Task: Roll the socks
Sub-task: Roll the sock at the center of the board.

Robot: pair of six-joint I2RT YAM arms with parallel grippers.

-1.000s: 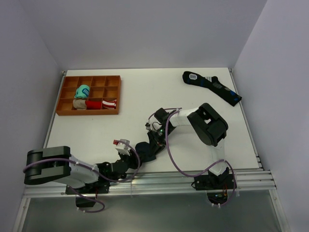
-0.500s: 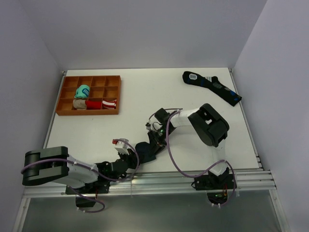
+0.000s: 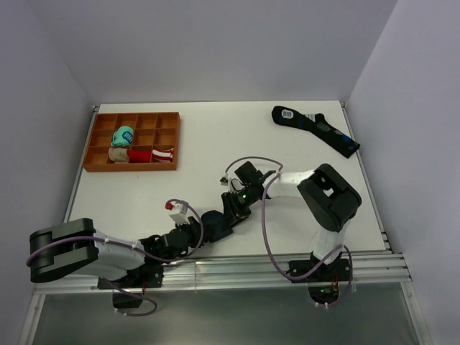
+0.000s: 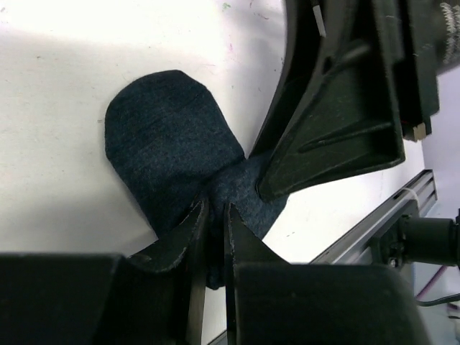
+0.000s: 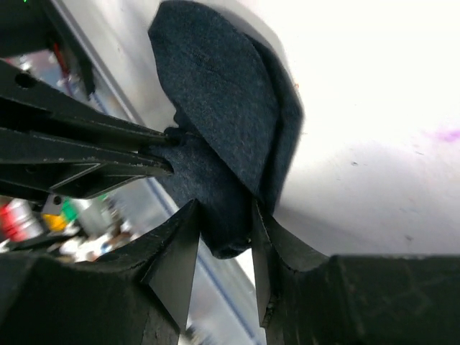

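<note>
Pinched near the front edge of the tabletop (image 3: 215, 144): socks (image 3: 214, 223) bunched, left hand (image 4: 212, 212) closed tight on navy fabric, right hand opening around it. Well apart: one tray (image 3: 92, 147) holding three rolled bundles (image 3: 123, 136) and, far right, one longer sock (image 3: 316, 129).

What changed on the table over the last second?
The right arm's elbow swung rightward, and the socks bunched into a tighter lump between the left gripper and right gripper, the left shut on them now, the right opening. The tray and long sock did not move.
</note>
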